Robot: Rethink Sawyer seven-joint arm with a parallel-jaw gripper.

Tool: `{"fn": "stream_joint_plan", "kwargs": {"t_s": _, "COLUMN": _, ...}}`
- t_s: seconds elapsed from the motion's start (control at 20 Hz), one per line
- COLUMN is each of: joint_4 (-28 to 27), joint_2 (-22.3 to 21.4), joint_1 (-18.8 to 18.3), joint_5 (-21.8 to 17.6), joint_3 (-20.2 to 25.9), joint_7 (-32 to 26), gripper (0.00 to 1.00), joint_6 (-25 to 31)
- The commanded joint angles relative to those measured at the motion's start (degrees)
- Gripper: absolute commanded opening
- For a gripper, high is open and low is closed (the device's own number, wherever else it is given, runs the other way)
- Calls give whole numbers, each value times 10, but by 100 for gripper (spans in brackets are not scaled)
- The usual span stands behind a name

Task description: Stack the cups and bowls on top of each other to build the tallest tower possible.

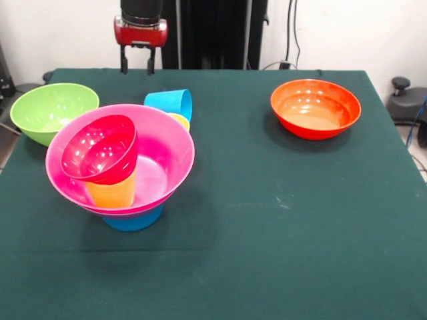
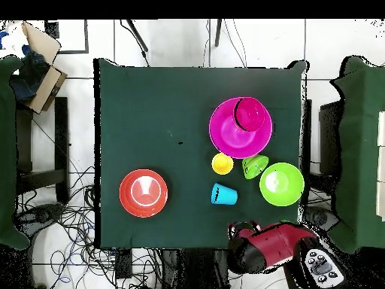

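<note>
Where green cloth (image 1: 280, 220) spreads, orange bowl (image 1: 315, 108), cups.

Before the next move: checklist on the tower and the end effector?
1. End effector open, empty: ok.
2. Red bowl level in the pink bowl: not ok, tilted.
3. Sky blue cup upright: not ok, on its side.
4. Orange bowl free to pick: ok, stands alone.
5. Pink bowl seated squarely on the blue bowl: cannot tell.
</note>
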Motion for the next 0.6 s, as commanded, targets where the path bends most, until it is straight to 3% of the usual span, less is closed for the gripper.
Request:
{"fn": "stream_joint_plan", "kwargs": {"t_s": 0.05, "joint_4": -67, "joint_2": -5, "joint_1": 28, "joint_5": -17, "joint_3": 46, "joint_7": -70, "gripper": 100, "joint_6": 62}}
{"fn": "stream_joint_plan", "kwargs": {"t_s": 0.3, "joint_4": -81, "joint_2": -14, "joint_1": 12, "joint_5": -1, "joint_3": 58, "joint_7": -99, "gripper": 100, "joint_6": 89}}
{"fn": "stream_joint_plan", "kwargs": {"t_s": 0.6, "joint_4": -89, "joint_2": -12, "joint_1": 4, "joint_5": 22, "joint_3": 55, "joint_7": -65, "gripper": 100, "joint_6": 102}}
